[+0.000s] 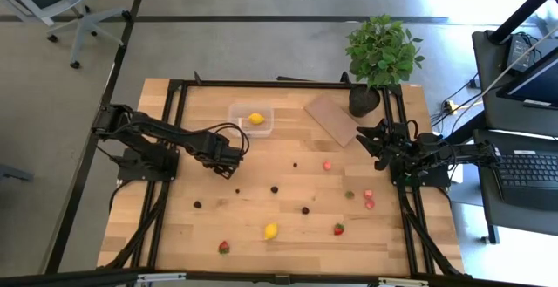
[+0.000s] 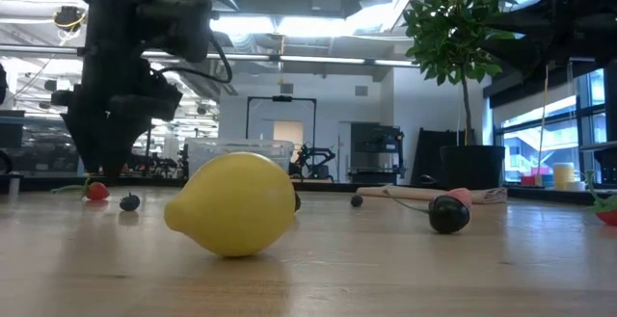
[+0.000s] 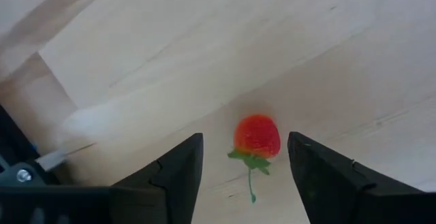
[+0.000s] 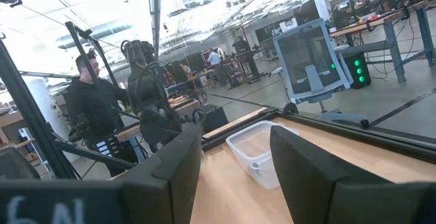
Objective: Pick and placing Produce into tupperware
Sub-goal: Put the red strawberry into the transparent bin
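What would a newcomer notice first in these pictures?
Probably the left pincer, open over a red strawberry that lies on the wooden table between its fingers. Next, the clear tupperware near the table's far edge, already holding one yellow lemon. The right pincer waits open beside the potted plant.

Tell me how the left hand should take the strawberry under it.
Grip the strawberry across its round red body, coming straight down from above. It lies flat on the table between the open left hand's fingers, stem trailing, so avoid the thin stem.
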Available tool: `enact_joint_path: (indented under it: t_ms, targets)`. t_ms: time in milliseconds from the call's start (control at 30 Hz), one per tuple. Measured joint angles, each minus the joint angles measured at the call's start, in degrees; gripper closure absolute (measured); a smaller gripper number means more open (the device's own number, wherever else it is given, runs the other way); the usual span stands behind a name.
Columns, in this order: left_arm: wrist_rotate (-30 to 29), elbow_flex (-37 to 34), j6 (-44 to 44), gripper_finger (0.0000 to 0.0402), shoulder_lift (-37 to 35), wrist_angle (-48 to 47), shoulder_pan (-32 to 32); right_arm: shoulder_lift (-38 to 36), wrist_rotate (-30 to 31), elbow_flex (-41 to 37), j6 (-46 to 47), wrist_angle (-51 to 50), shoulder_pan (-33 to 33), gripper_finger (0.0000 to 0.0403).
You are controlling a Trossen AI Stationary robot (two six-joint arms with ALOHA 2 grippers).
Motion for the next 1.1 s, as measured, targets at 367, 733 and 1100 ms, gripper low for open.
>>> enact_joint_path:
  t_ms: [367, 733, 1100]
  targets:
    - [0.4, -1.8, 0.0, 0.0205, 0.0, 4.4, 0.0, 0.0, 0.0, 0.0, -0.1, 0.0, 0.0, 0.0224]
    - [0.4, -1.8, 0.0, 0.0217, 0.0, 4.3, 0.0, 0.0, 0.0, 0.0, -0.1, -0.1, 0.0, 0.0224]
    - [2.0, -5.9, -1.5, 0.0231, 0.0, 7.4, 0.0, 0.0, 0.0, 0.0, -0.3, -0.1, 0.0, 0.0224]
